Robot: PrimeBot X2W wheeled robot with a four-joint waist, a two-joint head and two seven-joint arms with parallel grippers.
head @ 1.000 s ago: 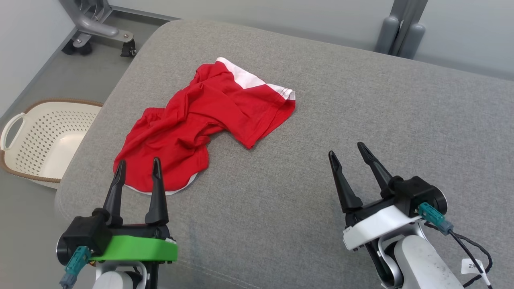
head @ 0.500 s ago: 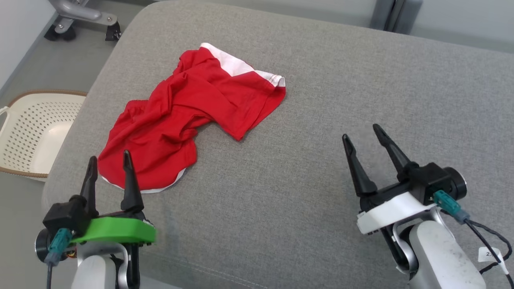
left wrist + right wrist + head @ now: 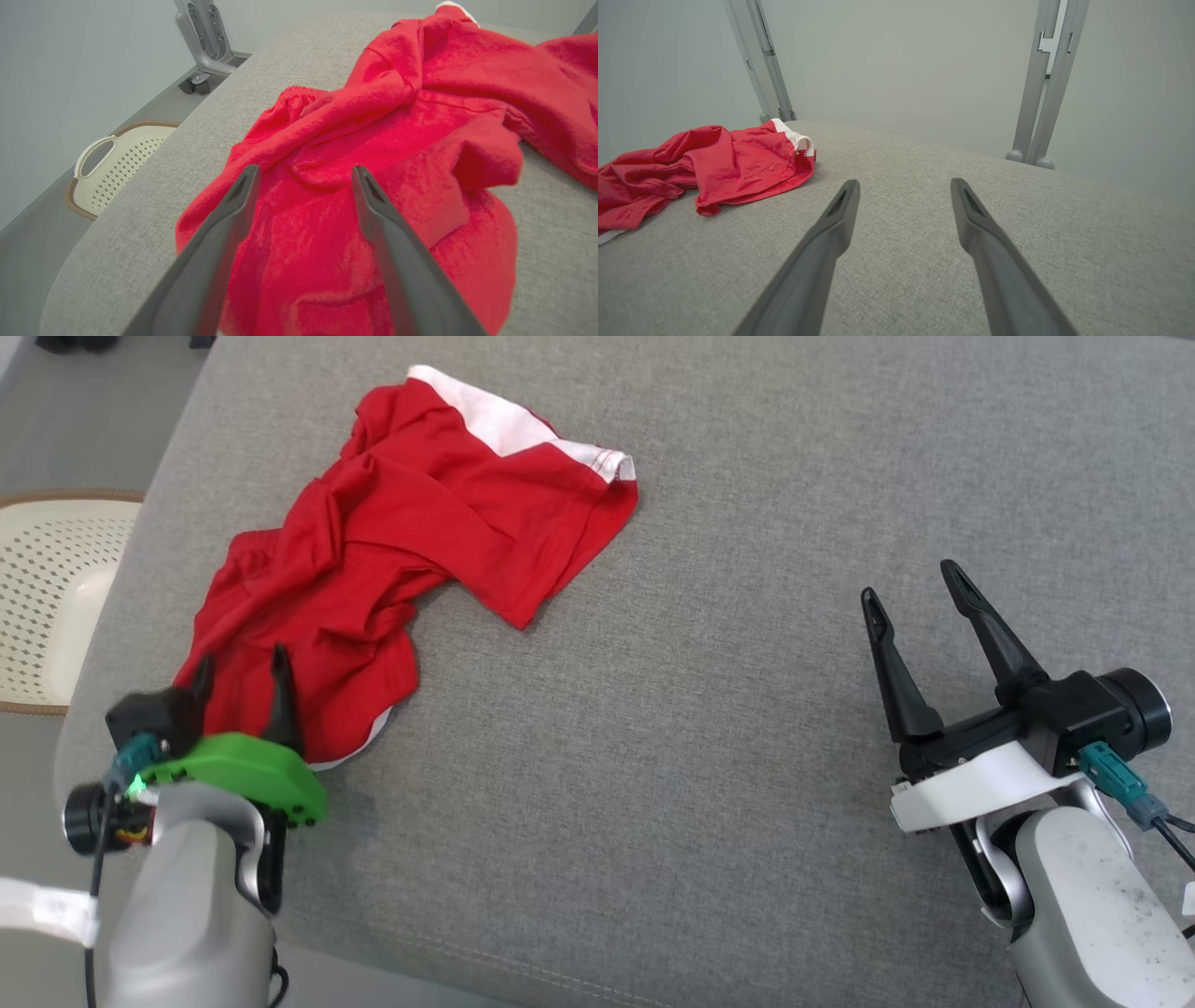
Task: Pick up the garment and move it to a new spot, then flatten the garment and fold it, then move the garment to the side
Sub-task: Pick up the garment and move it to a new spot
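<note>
1. You have one white basket [image 3: 42, 616] on the floor at nine o'clock of the grey cushion [image 3: 709, 737]. Two metal posts [image 3: 761, 60] stand beyond its twelve o'clock edge.
2. One red garment [image 3: 392, 551] lies crumpled at ten o'clock on the cushion.
3. Your left gripper [image 3: 241, 659] is spread wide over the garment's near hem, gripping nothing.
4. Your right gripper [image 3: 909, 581], wide and empty, hovers at three o'clock, well apart from the garment.

Garment [image 3: 392, 551] – soft red cloth; cushion [image 3: 747, 709] – coarse grey woven fabric.
</note>
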